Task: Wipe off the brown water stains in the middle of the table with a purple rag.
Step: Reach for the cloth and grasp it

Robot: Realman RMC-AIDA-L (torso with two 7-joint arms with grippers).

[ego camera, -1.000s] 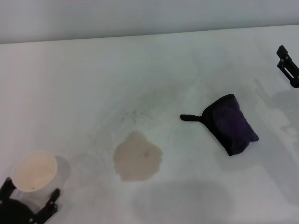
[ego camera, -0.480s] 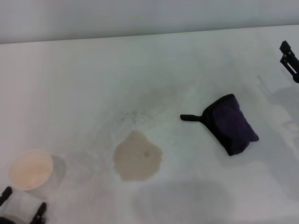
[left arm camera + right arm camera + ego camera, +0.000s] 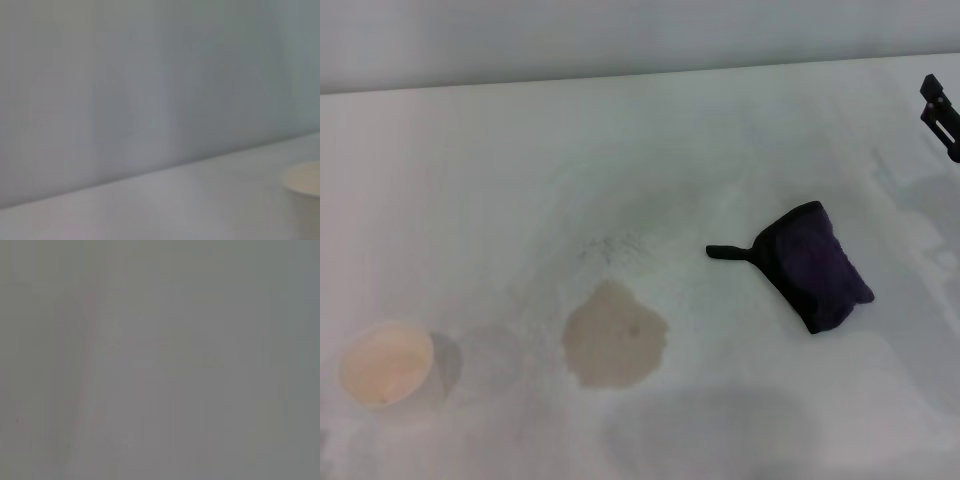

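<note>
The brown water stain (image 3: 614, 335) is a roundish beige puddle on the white table (image 3: 520, 170), a little left of centre in the head view. The purple rag (image 3: 815, 267) lies bunched to its right, with its black tail loop pointing toward the stain. My right gripper (image 3: 942, 115) shows only as a black tip at the far right edge, well away from the rag. My left gripper is out of view. The right wrist view shows only blank grey.
A white paper cup (image 3: 385, 363) stands upright at the near left, left of the stain; its rim also shows in the left wrist view (image 3: 302, 179). A faint grey speckled smudge (image 3: 610, 247) lies behind the stain. The table's far edge (image 3: 640, 75) meets a grey wall.
My left gripper moved away from the cup and drew back out of the head view at the bottom left; the cup stayed standing. My right gripper drew further toward the right edge.
</note>
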